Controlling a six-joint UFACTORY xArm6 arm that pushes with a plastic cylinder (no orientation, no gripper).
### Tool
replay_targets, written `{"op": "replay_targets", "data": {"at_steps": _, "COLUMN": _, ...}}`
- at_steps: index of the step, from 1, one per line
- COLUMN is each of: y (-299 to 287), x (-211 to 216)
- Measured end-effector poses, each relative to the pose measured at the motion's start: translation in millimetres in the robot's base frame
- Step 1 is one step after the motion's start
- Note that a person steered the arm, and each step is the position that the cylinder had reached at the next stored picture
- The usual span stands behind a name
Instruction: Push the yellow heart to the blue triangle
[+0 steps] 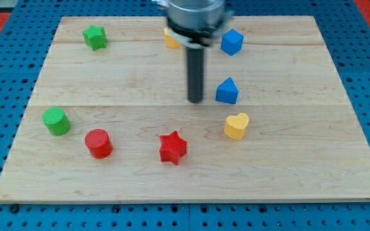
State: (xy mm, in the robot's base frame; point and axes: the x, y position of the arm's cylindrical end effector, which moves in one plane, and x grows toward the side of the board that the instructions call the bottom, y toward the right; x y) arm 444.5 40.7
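Note:
The yellow heart (pixel 236 126) lies on the wooden board right of centre. The blue triangle (pixel 227 91) stands just above it, a small gap between them. My tip (pixel 195 101) rests on the board just left of the blue triangle and up-left of the yellow heart, touching neither.
A blue cube-like block (pixel 232 42) sits near the view's top. A yellow block (pixel 171 40) is partly hidden behind the arm. A green star (pixel 96 36) is at top left, a green cylinder (pixel 56 121) and red cylinder (pixel 99 143) at lower left, a red star (pixel 173 147) at bottom centre.

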Motion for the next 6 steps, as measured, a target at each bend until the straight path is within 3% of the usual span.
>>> {"op": "replay_targets", "data": {"at_steps": 1, "y": 97, "x": 4}}
{"op": "replay_targets", "data": {"at_steps": 2, "y": 152, "x": 32}}
{"op": "replay_targets", "data": {"at_steps": 3, "y": 78, "x": 88}}
{"op": "replay_targets", "data": {"at_steps": 4, "y": 10, "x": 60}}
{"op": "replay_targets", "data": {"at_steps": 5, "y": -9, "x": 49}}
{"op": "replay_targets", "data": {"at_steps": 6, "y": 30, "x": 61}}
